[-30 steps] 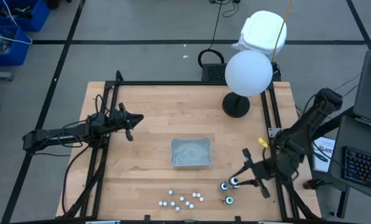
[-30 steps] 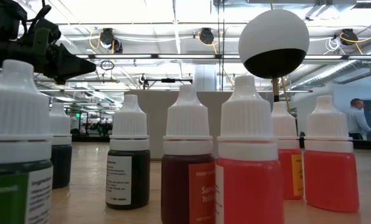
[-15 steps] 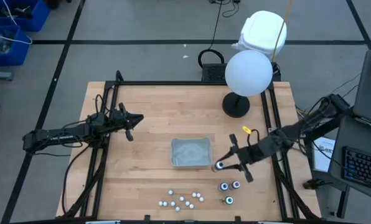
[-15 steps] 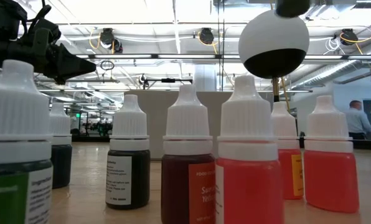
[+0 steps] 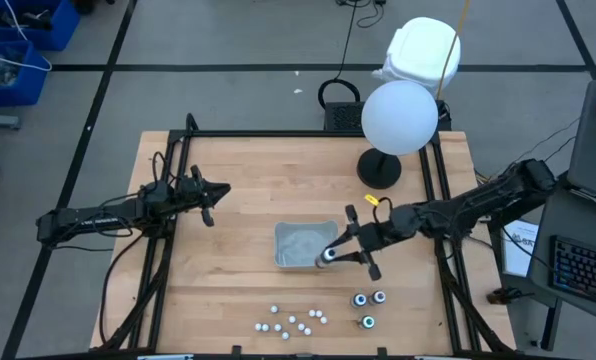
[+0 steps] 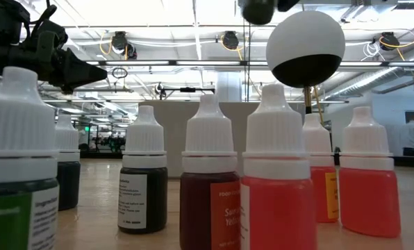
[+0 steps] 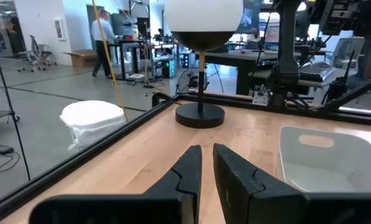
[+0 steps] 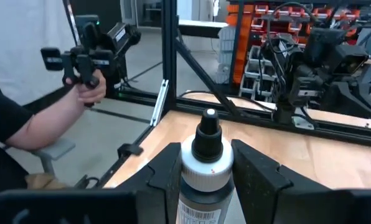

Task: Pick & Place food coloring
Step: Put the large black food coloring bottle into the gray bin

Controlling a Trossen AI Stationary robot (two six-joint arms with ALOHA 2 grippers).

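My right gripper (image 5: 328, 257) is shut on one food coloring bottle (image 8: 206, 171), a dark bottle with a black nozzle and whitish collar. It holds the bottle above the right end of the light grey tray (image 5: 296, 243). Its dark underside shows at the top of the low view (image 6: 258, 8). Three more food coloring bottles (image 5: 368, 304) stand upright on the table, right of and nearer than the tray. My left gripper (image 5: 211, 203) waits shut and empty over the table's left part; it also shows in its own wrist view (image 7: 206, 167). My right gripper pinches the bottle by its whitish collar (image 8: 205, 163), between its two fingers (image 8: 165, 163). The fingers come level from the table's right side. The bottle stands upright in the hold, nozzle up, lifted clear of the table and the tray.
A lamp with a white globe (image 5: 399, 117) and a black base (image 5: 379, 168) stands at the far right. Several small dropper bottles with white caps (image 5: 291, 320) stand near the front edge and fill the low view (image 6: 207, 180). A person's arm (image 8: 42, 124) shows beyond the table.
My right gripper has carried the bottle from beside the three standing bottles toward the table's left and far edges, to above the tray's right end. The bottle has stayed upright and clear of the table.
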